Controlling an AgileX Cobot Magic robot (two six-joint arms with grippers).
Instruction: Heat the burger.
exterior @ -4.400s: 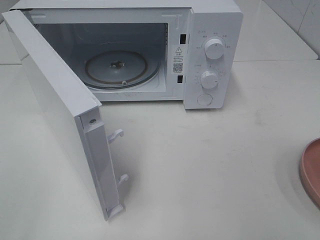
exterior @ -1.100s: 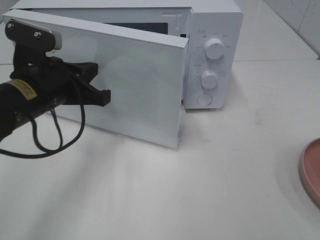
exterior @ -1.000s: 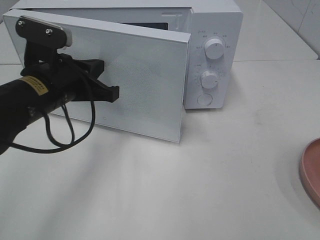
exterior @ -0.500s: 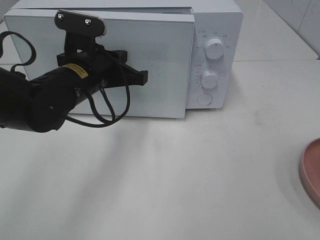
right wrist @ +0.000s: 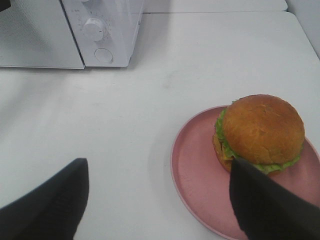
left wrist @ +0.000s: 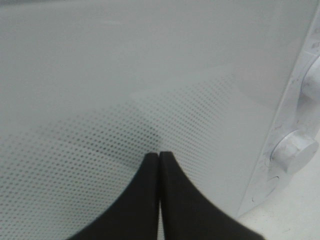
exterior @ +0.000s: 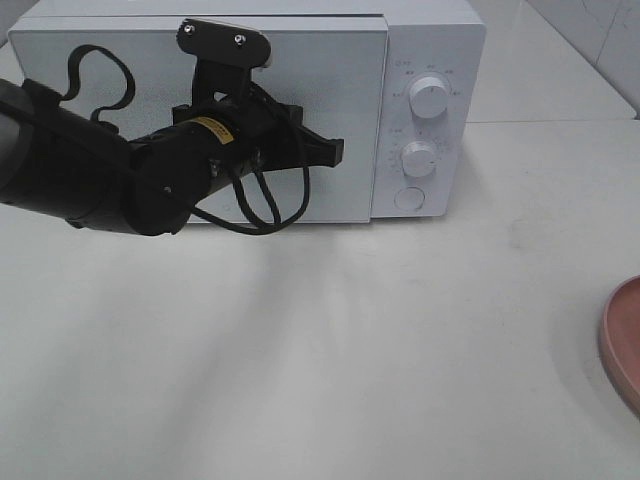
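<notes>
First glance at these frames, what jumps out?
The big black left arm, its gripper shut with its tips against the closed door of the white microwave. Off to the right, the burger sits on a pink plate, outside the microwave. The right gripper hangs open over the plate's near edge.

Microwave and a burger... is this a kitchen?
Probably a kitchen corner, or a mock one for robot practice. A white microwave stands on a white counter, a burger waits on a pink plate, and pale wall tiles show behind.
</notes>
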